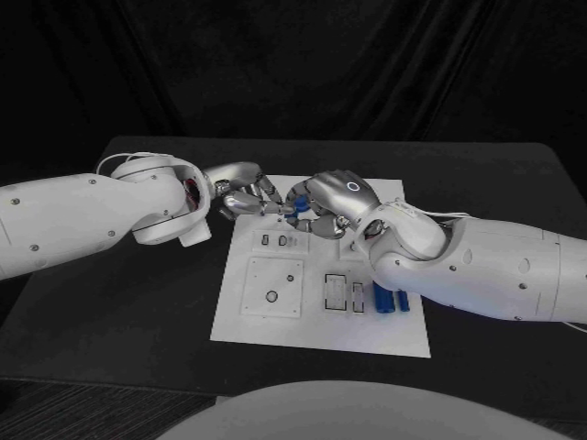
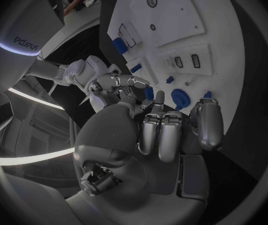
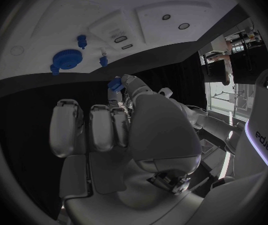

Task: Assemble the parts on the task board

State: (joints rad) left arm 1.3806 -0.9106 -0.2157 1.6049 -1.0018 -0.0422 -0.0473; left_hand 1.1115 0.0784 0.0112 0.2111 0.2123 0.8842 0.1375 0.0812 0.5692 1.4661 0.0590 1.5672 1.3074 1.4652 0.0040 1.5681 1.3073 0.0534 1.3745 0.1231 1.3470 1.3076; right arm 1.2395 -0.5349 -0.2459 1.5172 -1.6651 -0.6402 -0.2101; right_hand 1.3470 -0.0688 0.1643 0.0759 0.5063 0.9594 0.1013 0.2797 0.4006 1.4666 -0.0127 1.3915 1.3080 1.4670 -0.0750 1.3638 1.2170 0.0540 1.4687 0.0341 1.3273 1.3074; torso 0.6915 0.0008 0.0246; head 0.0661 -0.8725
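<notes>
- Hands first: my left hand (image 1: 241, 191) and my right hand (image 1: 331, 203) meet over the far end of the task board (image 1: 323, 335), fingertips almost touching each other.
- My right hand pinches a small blue part (image 3: 115, 84) at its fingertips; the other fingers are curled in below it. I judge it is held high like this so I can turn it before seating it.
- My left hand's fingers are curled, close to the right hand's tips. I cannot tell whether it grips anything or only steadies the same piece.
- On the board beneath my hands stand a blue gear (image 3: 66, 60) and small blue pegs (image 3: 81, 39) beside it, already upright, so I take that corner to be where the held part belongs.
- Near the board's near right edge lie more blue parts (image 1: 383, 300), side by side next to a row of slots (image 1: 336, 290), waiting their turn. A raised square plate (image 1: 274, 286) with holes in it sits on the board's left half.
- The board lies flat in the middle of the black surface (image 1: 122, 302), well clear of its edges, which keeps both arms within easy reach.
- Behind the surface hangs a dark curtain (image 1: 293, 64).
</notes>
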